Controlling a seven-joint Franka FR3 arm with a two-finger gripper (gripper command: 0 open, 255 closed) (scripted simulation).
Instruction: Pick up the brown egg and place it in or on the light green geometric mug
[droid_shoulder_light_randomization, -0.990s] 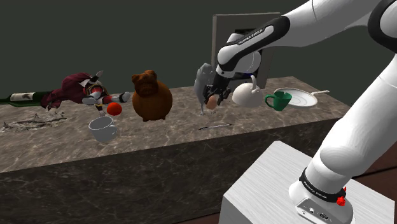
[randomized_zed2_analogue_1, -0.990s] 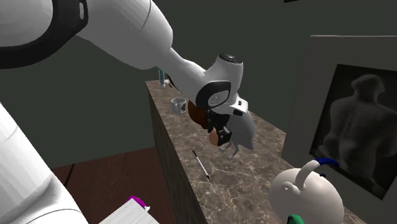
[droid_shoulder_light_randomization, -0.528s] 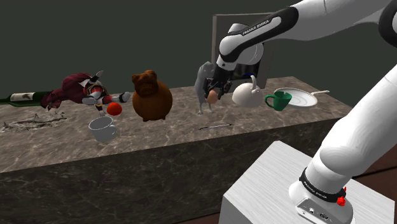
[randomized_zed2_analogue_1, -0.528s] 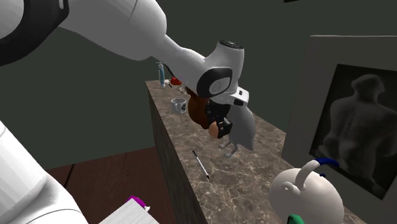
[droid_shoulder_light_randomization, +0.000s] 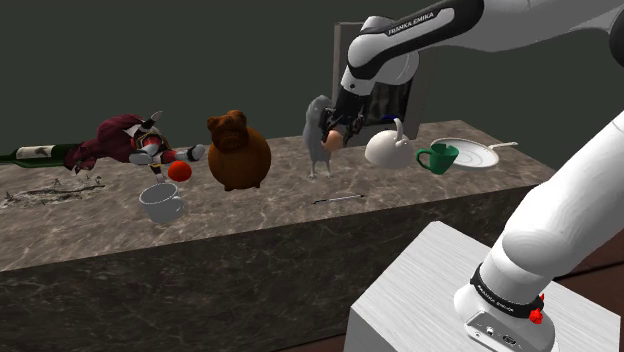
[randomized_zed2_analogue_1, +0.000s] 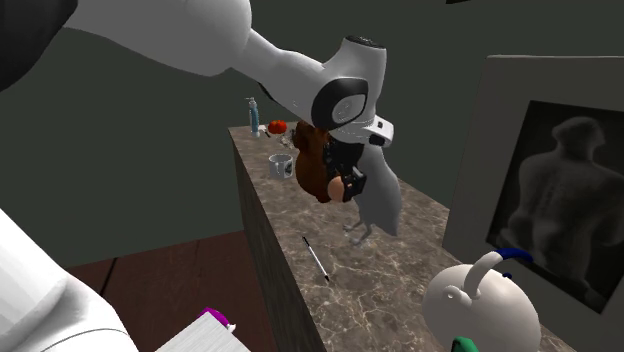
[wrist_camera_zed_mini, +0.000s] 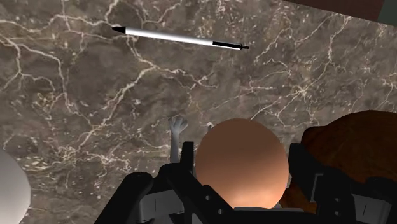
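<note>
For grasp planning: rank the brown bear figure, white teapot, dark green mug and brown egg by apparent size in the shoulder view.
Largest to smallest:
1. Brown bear-shaped figure
2. White round teapot
3. Dark green mug, only slightly smaller than the teapot
4. Brown egg, clasped in the black tool

Just raised my gripper (droid_shoulder_light_randomization: 337, 133) with the egg (droid_shoulder_light_randomization: 332, 141) clamped in it, so it ended up noticeably higher above the counter (droid_shoulder_light_randomization: 250, 215) than before.
</note>
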